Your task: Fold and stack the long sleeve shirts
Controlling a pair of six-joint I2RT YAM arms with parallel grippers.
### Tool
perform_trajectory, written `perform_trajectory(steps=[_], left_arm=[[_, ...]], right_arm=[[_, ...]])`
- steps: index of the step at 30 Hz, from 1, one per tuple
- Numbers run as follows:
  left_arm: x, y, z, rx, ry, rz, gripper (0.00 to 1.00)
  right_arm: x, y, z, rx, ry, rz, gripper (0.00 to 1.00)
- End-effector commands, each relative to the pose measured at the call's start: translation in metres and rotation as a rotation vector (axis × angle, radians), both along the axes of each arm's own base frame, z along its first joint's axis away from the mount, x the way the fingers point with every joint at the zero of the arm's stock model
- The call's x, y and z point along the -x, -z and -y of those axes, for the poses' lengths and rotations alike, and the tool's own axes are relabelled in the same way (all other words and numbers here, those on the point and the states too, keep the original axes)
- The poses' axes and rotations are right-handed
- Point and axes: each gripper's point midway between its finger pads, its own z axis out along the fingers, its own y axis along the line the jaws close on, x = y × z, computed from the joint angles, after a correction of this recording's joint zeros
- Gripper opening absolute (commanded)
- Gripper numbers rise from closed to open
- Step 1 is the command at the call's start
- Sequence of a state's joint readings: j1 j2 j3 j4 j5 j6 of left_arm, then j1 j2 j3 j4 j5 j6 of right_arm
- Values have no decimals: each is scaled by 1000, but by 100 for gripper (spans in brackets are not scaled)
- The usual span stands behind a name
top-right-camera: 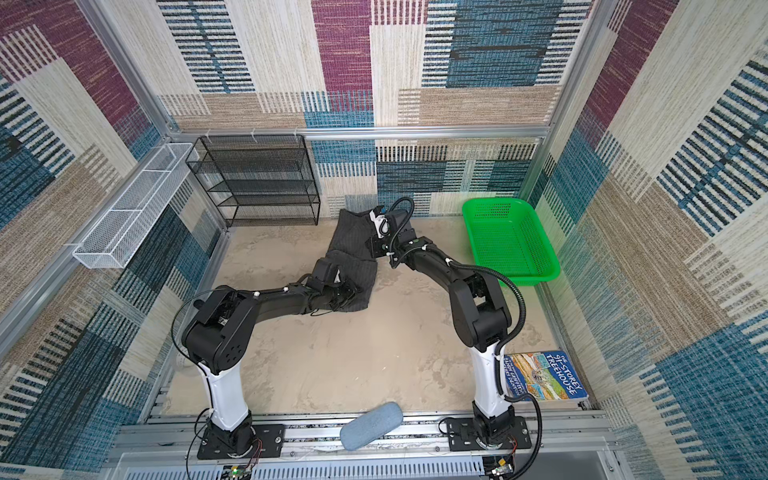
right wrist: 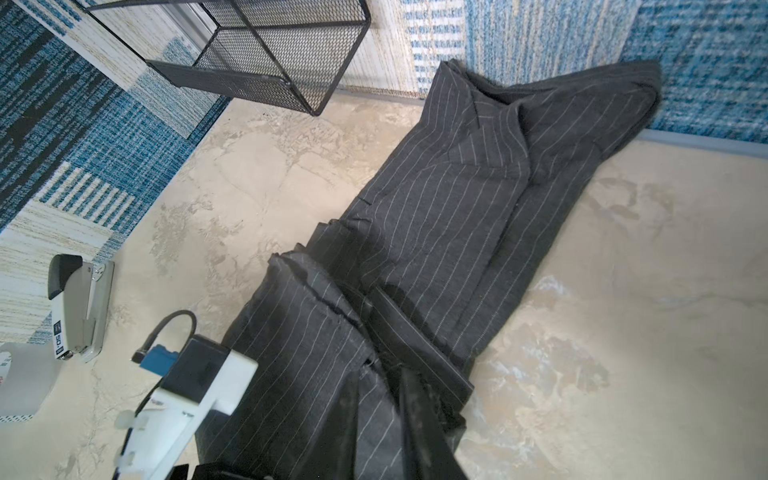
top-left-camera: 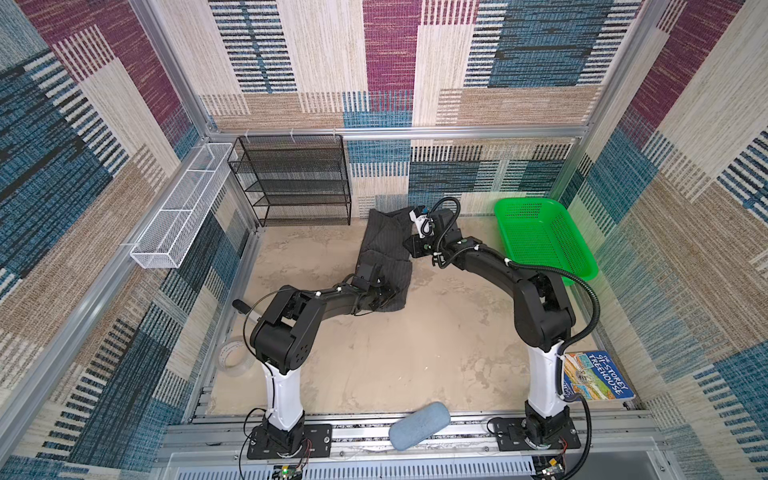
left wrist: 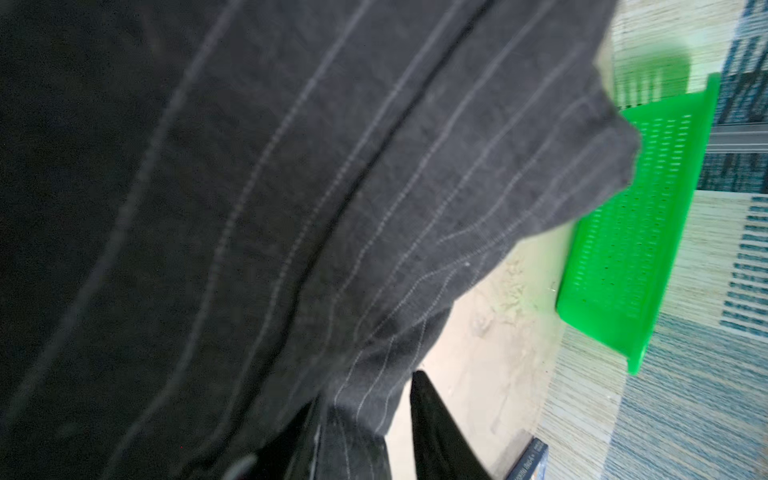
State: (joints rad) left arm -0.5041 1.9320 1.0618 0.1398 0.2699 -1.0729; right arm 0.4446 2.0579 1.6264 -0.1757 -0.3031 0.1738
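One of the long sleeve shirts (top-left-camera: 384,249) (top-right-camera: 351,245), dark charcoal with thin pale pinstripes, lies as a long, partly folded strip at the back middle of the table. Its collar end is near the back wall. My left gripper (top-left-camera: 384,297) (top-right-camera: 347,293) sits at the shirt's near end. In the left wrist view this gripper (left wrist: 370,390) is open, with a fold of shirt (left wrist: 374,208) between the jaws and a gap beside one finger. My right gripper (top-left-camera: 409,249) (right wrist: 379,372) is shut on striped fabric of the shirt (right wrist: 449,216) at its right edge.
A green basket (top-left-camera: 503,232) stands at the back right and a black mesh rack (top-left-camera: 297,178) at the back left. A white wire tray (top-left-camera: 178,216) hangs on the left wall. A book (top-left-camera: 596,376), a blue-grey case (top-left-camera: 419,424), a tape roll (top-left-camera: 235,359) and a stapler (right wrist: 79,307) lie around the edges.
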Motion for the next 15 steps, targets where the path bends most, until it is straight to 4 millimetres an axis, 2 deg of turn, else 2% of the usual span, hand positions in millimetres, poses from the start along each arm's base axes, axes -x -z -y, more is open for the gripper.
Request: perform_trajectory(steps=[1, 5, 8, 15], left_arm=[[19, 15, -9, -47, 40, -43, 36], [52, 17, -15, -58, 134, -79, 36], [84, 16, -24, -63, 204, -101, 36], [165, -2, -55, -106, 376, -158, 39]], right_arm=[[-3, -7, 0, -34, 20, 12, 22], [0, -4, -6, -76, 12, -19, 22], [0, -5, -7, -87, 14, -29, 23], [4, 4, -19, -56, 2, -55, 23]])
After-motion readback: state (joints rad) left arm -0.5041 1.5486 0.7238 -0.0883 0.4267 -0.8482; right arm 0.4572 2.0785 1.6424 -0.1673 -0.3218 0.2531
